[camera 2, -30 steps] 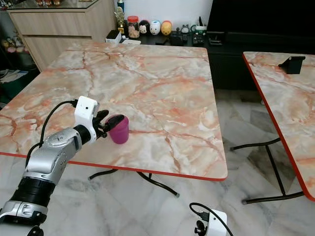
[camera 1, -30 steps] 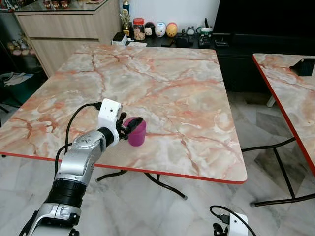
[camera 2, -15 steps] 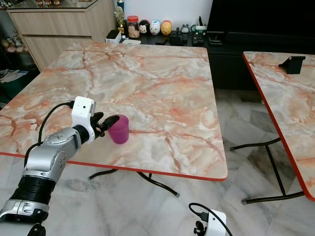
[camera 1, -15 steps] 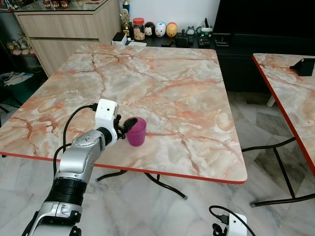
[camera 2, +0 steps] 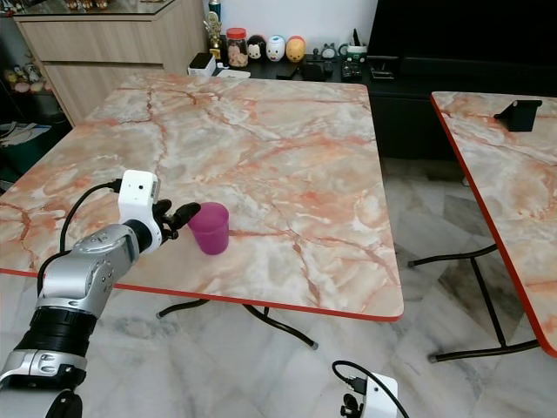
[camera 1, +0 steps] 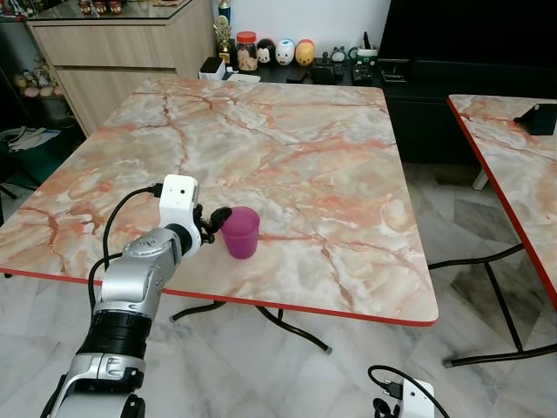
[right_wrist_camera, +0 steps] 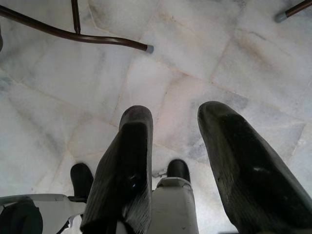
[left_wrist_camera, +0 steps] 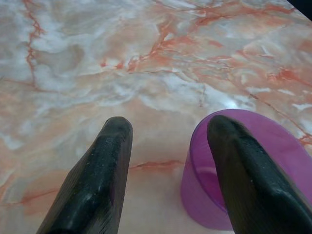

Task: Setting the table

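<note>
Plainly, left tool, fingers apart, beside unlabelled purple cup on marble table; right tool apart.

no text or label can be read.

Released the purple cup: left end effector, already open at the cup a second ago, now drawn back toward the near-left edge of the desk, fingers spread and just beside the cup's wall. Seen from the left wrist, one black finger overlapping the cup's near side, the other off over bare marble. Cup left upright on the desk.
</note>
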{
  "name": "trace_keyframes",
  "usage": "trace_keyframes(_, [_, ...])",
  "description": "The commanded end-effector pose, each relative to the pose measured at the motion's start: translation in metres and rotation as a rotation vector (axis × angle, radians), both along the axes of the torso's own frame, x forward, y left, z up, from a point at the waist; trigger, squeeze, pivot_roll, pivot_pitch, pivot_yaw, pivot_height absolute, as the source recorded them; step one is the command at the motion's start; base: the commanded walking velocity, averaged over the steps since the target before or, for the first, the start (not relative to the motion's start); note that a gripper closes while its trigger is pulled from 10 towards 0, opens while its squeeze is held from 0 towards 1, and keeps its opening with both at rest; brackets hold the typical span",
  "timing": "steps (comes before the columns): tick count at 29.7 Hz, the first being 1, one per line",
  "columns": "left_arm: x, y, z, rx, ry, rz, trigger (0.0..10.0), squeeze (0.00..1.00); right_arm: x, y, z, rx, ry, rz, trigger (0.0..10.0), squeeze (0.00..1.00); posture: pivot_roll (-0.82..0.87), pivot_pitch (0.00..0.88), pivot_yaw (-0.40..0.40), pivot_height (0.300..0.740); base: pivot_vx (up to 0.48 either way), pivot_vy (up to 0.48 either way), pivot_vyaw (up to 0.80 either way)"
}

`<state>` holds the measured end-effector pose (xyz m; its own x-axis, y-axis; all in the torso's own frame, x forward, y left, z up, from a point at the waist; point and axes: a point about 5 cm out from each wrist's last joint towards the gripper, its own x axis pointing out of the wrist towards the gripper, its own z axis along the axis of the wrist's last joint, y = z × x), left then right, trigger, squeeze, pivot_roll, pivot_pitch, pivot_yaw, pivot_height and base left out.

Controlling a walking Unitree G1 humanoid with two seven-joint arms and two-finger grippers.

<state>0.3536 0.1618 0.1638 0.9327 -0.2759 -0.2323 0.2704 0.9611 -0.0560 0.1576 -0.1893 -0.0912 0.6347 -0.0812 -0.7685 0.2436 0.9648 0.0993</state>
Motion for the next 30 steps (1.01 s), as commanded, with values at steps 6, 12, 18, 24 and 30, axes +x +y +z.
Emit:
trace_keyframes(6, [0.003,-0.002,0.011,0.056,-0.034,-0.015,10.0,0.0,-0.003,0.002,-0.001,0.001,0.015,0.012,10.0,0.0,0.09,0.0,0.018,0.724,0.0,0.0,0.0])
trace_keyframes(12, [0.002,-0.002,0.009,0.08,-0.017,-0.023,10.0,0.0,-0.004,0.003,-0.002,0.001,0.019,0.017,10.0,0.0,0.09,0.0,0.021,0.724,0.0,0.0,0.0])
trace_keyframes(18, [0.0,-0.005,0.006,0.074,-0.003,-0.036,10.0,0.0,-0.003,0.004,-0.002,0.0,0.019,0.027,10.0,0.0,0.09,0.0,0.021,0.724,0.0,0.0,0.0])
trace_keyframes(24, [-0.003,-0.01,0.006,0.081,0.001,-0.074,10.0,0.0,-0.003,0.004,-0.002,-0.004,0.022,0.038,10.0,0.0,0.09,0.0,0.019,0.724,0.0,0.0,0.0])
trace_keyframes(30, [-0.006,-0.012,-0.002,0.087,0.038,-0.08,10.0,0.0,-0.004,0.005,-0.003,-0.002,0.024,0.044,10.0,0.0,0.09,0.0,0.021,0.724,0.0,0.0,0.0])
